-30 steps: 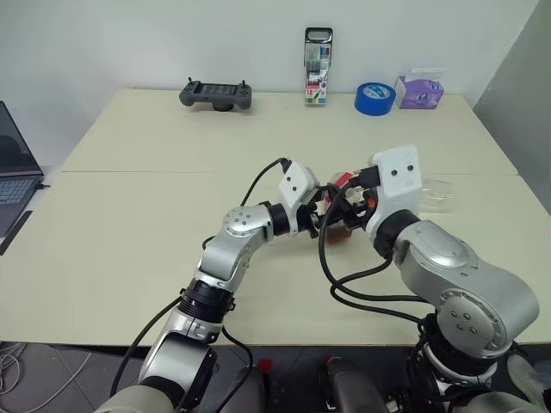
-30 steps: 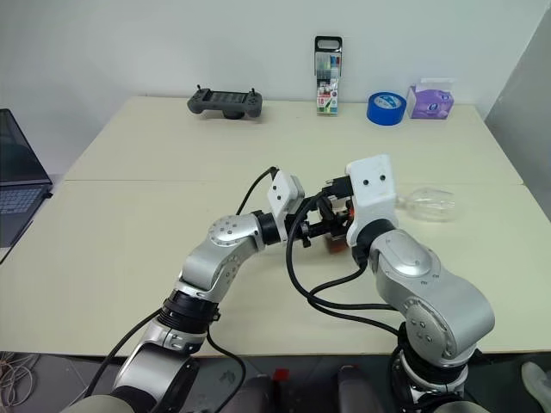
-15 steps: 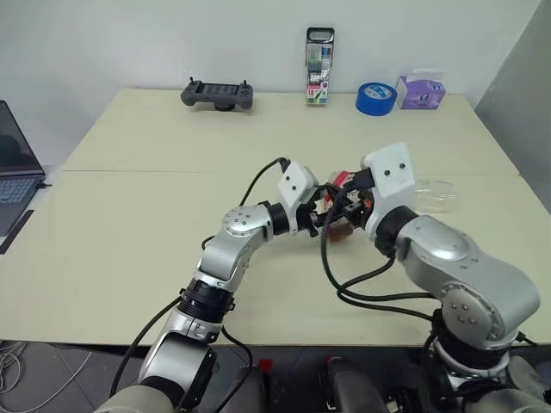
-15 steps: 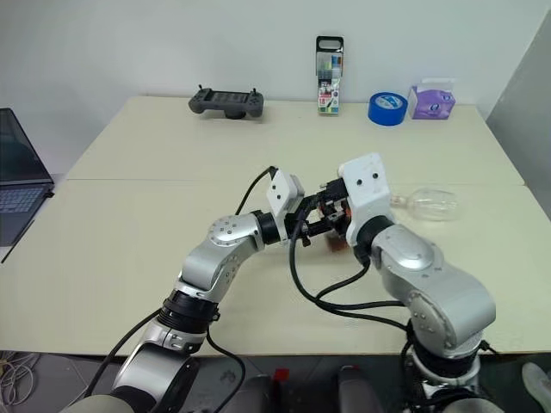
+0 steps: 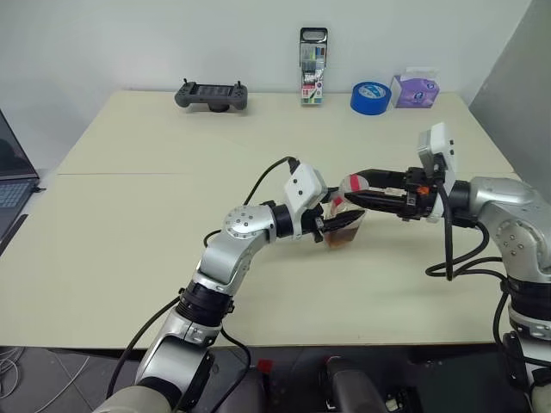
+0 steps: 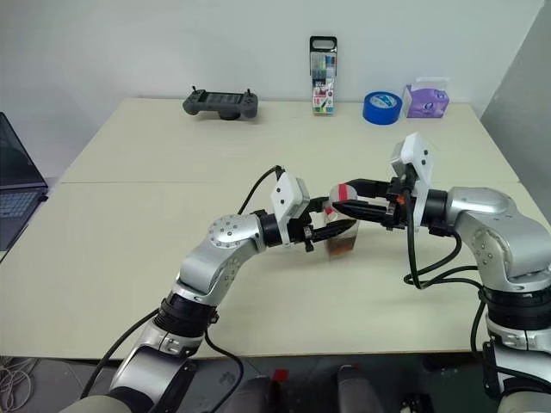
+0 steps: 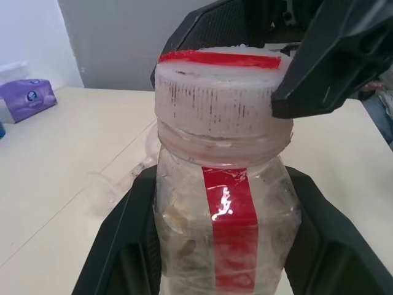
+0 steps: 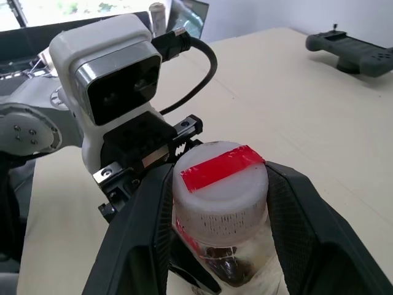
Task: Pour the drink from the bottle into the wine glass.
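my left gripper (image 5: 337,225) reaches in from the left, fingers level, and is clamped on the body of the bottle (image 6: 342,231), which stands upright near the middle of the cream table (image 5: 129,224). in the left wrist view the two black fingers (image 7: 123,233) press against opposite sides of the clear body, either side of the vertical red label strip (image 7: 232,227).

my right gripper (image 6: 344,200) reaches in from the right, pointing left, with one finger on each side of the bottle's cap (image 8: 221,178). in the right wrist view the fingers (image 8: 141,221) bracket the whitish ribbed cap, which bears a red strip across its top; they sit close against it, but i cannot tell whether they are squeezing it or merely standing around it.

the drink (image 5: 344,237), dark reddish-brown, sits low in the bottle. the cap is on.

the wine glass (image 7: 120,184) shows in the left wrist view as a clear shape lying on the table beyond the bottle.

along the far edge of the table, left to right: a black handheld controller (image 5: 211,93), a tall marker pack with a black handle (image 5: 312,54), a blue roll of tape (image 5: 371,97) and a purple tissue pack (image 5: 417,89). a laptop (image 6: 19,185) sits at the far left.
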Motion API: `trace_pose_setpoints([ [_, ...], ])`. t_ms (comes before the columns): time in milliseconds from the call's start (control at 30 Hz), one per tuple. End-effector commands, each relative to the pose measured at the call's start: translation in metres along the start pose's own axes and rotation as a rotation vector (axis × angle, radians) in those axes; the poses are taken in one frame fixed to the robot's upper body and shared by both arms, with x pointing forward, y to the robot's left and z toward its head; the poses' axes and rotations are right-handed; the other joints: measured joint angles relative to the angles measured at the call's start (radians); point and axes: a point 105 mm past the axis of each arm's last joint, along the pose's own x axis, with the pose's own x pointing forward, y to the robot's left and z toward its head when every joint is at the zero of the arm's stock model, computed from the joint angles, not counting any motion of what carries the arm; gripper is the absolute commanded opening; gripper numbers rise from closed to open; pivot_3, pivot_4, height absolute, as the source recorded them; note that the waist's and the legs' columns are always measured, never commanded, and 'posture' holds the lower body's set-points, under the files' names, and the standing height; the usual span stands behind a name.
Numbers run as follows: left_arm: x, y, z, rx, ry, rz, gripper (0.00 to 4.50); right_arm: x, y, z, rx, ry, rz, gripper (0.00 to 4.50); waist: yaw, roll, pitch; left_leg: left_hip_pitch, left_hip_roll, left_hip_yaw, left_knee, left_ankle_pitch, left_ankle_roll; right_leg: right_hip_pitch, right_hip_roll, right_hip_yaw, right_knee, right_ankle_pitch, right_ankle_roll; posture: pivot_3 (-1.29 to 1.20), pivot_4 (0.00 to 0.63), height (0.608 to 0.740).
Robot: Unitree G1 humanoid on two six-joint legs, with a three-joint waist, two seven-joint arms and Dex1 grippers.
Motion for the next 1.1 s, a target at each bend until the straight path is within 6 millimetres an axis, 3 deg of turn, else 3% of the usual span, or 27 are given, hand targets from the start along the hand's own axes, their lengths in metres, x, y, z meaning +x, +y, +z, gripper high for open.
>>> trace_pose_setpoints([
  [33, -0.01, 0.019, 0.022, 0.044, -0.067, 0.12, 2.07, 0.015, 0.032, 0.001, -0.037, 0.013, 0.22, 1.84, 0.005, 0.0, 0.0, 0.0, 0.0, -0.001, 0.0, 0.0, 0.0, 0.0, 0.0, 0.0, 0.0, 0.0, 0.0, 0.0, 0.15, 0.74],
  [100, -0.01, 0.018, 0.022, 0.042, -0.066, 0.123, 2.07, 0.016, 0.034, 0.004, -0.031, -0.005, 0.232, 1.84, 0.009, 0.0, 0.0, -0.001, -0.001, -0.001, 0.001, 0.0, 0.0, 0.0, -0.001, 0.0, 0.0, 0.0, 0.0, 0.0, 0.15, 0.74],
  [333, -0.009, 0.018, 0.022, 0.037, -0.066, 0.121, 2.07, 0.014, 0.025, 0.011, -0.034, -0.03, 0.173, 4.34, 0.011, 0.0, 0.0, -0.001, -0.002, 0.0, 0.002, 0.0, 0.0, 0.0, -0.003, 0.0, 0.0, 0.0, 0.0, 0.0, 0.15, 0.74],
  [367, -0.008, 0.019, 0.022, 0.036, -0.066, 0.119, 2.07, 0.013, 0.021, 0.013, -0.061, -0.038, 0.141, 4.5, 0.011, 0.0, 0.0, -0.001, -0.002, 0.0, 0.002, 0.0, 0.0, 0.0, -0.003, 0.0, 0.0, 0.0, 0.0, 0.0, 0.15, 0.74],
  [733, -0.003, 0.026, 0.038, 0.035, -0.105, 0.115, 2.05, 0.008, -0.002, 0.055, -0.159, -0.152, -0.23, 4.5, 0.01, 0.0, 0.0, -0.002, -0.002, -0.001, 0.002, 0.0, -0.001, -0.001, -0.006, -0.001, 0.0, 0.0, 0.0, 0.0, 0.15, 0.74],
  [1100, -0.008, 0.024, 0.032, 0.031, -0.07, 0.091, 2.05, 0.001, 0.005, 0.055, -0.11, -0.153, -0.473, 4.5, 0.01, 0.0, 0.0, -0.002, -0.002, -0.001, 0.002, 0.0, -0.001, -0.001, -0.007, 0.0, 0.0, 0.0, 0.0, 0.0, 0.15, 0.74],
])
